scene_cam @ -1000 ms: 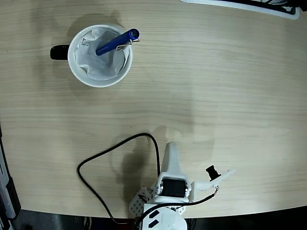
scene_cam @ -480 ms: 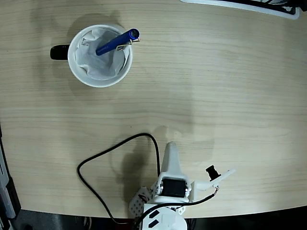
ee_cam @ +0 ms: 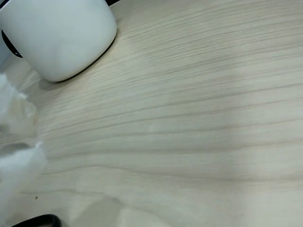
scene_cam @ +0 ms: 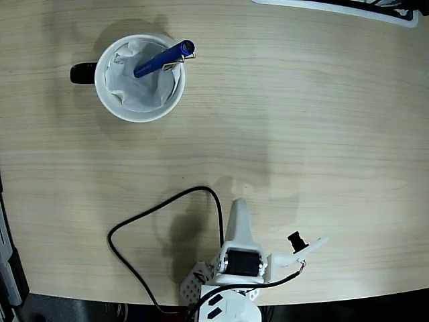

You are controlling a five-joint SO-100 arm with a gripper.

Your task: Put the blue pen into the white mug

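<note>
Near the tabletop's [scene_cam: 301,121] far-left corner in the fixed view, the white mug [scene_cam: 139,77] holds the blue pen [scene_cam: 163,59], leaning on the rim with its clip end poking out. End effector [scene_cam: 239,216] sits by the near edge, well apart, holding nothing; jaw gap: can't tell. Wrist view shows only the mug's outer wall [ee_cam: 57,35], pen hidden.

- I see a blue pen [scene_cam: 163,58] with silver clip
- White mug [scene_cam: 107,94], black handle
- Pale wood-grain table [scene_cam: 301,127]
- White arm [scene_cam: 238,261], black cable [scene_cam: 134,268]
</note>
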